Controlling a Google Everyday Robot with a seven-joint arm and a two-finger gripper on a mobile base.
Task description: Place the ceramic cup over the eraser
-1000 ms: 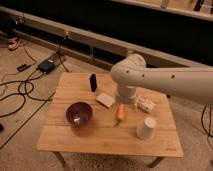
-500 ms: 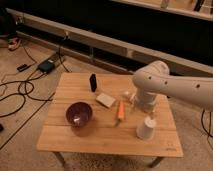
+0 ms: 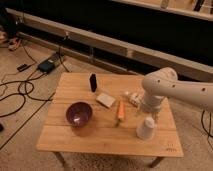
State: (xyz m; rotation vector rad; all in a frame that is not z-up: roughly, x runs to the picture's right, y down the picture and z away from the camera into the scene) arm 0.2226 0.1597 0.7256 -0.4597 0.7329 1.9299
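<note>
The white ceramic cup (image 3: 145, 128) stands upside down near the table's front right. The black eraser (image 3: 93, 82) stands upright at the back middle of the wooden table (image 3: 100, 137), well left of the cup. My gripper (image 3: 148, 112) hangs from the white arm just above the cup, pointing down at it.
A dark purple bowl (image 3: 79, 113) sits at the left front. A flat white block (image 3: 105, 100), an orange carrot-like object (image 3: 120, 110) and a small white item (image 3: 131, 97) lie mid-table. Cables and a black box (image 3: 46, 65) lie on the floor to the left.
The arm has swung from the table's middle to the right and come down over the cup. The objects on the table have not moved.
</note>
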